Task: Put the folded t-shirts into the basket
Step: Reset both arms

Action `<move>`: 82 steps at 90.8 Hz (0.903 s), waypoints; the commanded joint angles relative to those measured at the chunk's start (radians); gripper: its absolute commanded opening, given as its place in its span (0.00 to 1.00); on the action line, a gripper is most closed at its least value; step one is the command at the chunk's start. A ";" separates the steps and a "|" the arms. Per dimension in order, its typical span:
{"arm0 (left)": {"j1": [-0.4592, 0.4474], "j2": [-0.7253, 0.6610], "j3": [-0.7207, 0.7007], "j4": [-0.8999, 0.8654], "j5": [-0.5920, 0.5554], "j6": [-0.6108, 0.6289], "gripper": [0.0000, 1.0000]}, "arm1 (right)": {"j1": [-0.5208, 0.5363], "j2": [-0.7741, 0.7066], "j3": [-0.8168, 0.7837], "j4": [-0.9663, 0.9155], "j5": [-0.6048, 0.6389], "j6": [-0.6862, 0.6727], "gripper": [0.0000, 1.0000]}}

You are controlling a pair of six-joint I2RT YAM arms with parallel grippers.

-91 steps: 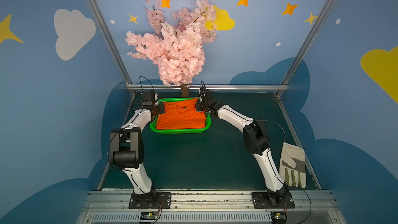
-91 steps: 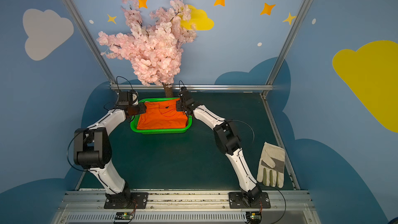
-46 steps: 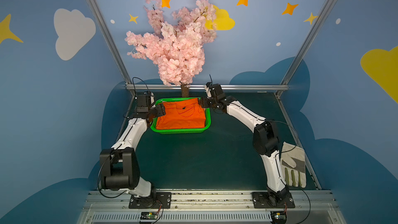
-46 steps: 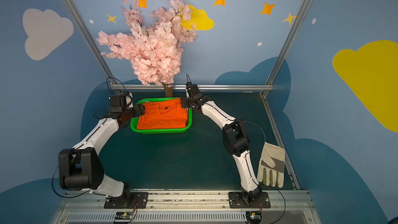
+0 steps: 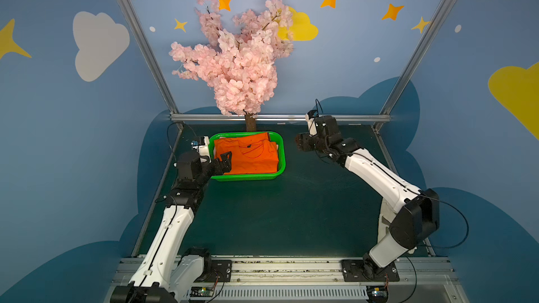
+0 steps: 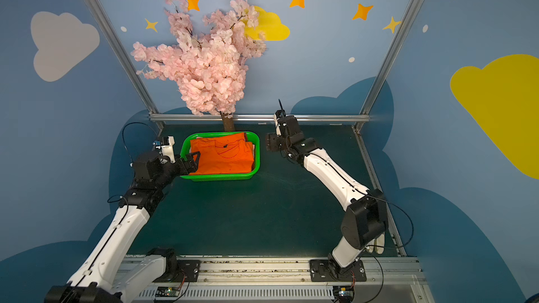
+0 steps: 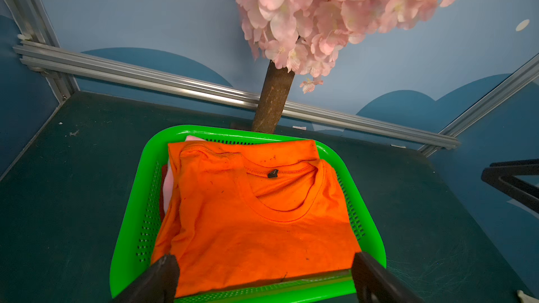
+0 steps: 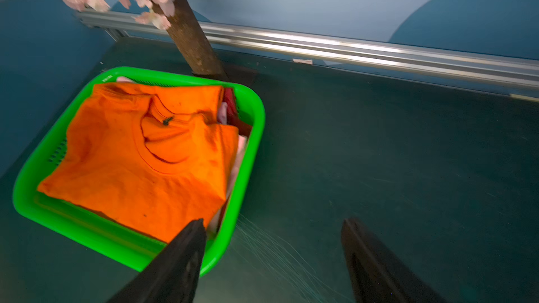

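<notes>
The green basket stands at the back of the table, in front of the tree trunk. The bright orange folded t-shirt lies on top inside it. Edges of a light pink t-shirt and a dark red t-shirt peek out beneath. My left gripper hovers open at the basket's left near corner, holding nothing. My right gripper is open and empty, just right of the basket.
A pink blossom tree with a brown trunk rises directly behind the basket. An aluminium rail runs along the back edge. A white work glove lies at the front right, mostly hidden behind my right arm. Blue walls close in on three sides.
Both grippers opened and let go of the orange t-shirt, which now rests in the basket. My right arm drew back outward from the basket, to the right; my left gripper moved to the basket's left near corner.
</notes>
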 commanded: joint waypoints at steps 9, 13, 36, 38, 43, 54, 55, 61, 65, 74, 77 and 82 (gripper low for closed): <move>-0.004 -0.138 -0.144 0.106 -0.072 -0.010 1.00 | -0.033 -0.216 -0.203 -0.035 0.218 -0.034 0.84; -0.002 -0.157 -0.174 0.121 -0.096 -0.010 1.00 | -0.047 -0.254 -0.252 -0.032 0.238 -0.031 0.85; -0.002 -0.188 -0.295 0.174 -0.221 0.025 1.00 | -0.134 -0.445 -0.500 0.016 0.361 -0.021 0.92; -0.002 -0.188 -0.305 0.185 -0.232 0.031 1.00 | -0.141 -0.454 -0.520 0.019 0.378 -0.021 0.93; 0.000 -0.183 -0.328 0.203 -0.259 0.049 1.00 | -0.165 -0.479 -0.569 0.034 0.413 -0.018 0.94; 0.015 -0.140 -0.373 0.274 -0.302 0.096 1.00 | -0.240 -0.515 -0.678 0.100 0.463 -0.008 0.98; 0.017 -0.134 -0.376 0.282 -0.306 0.102 1.00 | -0.245 -0.516 -0.686 0.112 0.465 -0.005 0.98; 0.027 -0.099 -0.405 0.353 -0.314 0.136 1.00 | -0.304 -0.514 -0.727 0.162 0.459 0.020 0.98; 0.031 -0.072 -0.430 0.420 -0.320 0.154 1.00 | -0.343 -0.502 -0.750 0.192 0.440 0.041 0.98; 0.045 0.000 -0.476 0.563 -0.323 0.175 1.00 | -0.398 -0.445 -0.787 0.264 0.411 0.056 0.98; 0.050 0.035 -0.484 0.595 -0.323 0.180 1.00 | -0.408 -0.420 -0.798 0.295 0.407 0.044 0.98; 0.056 0.086 -0.484 0.628 -0.309 0.204 1.00 | -0.413 -0.380 -0.809 0.339 0.405 0.004 0.98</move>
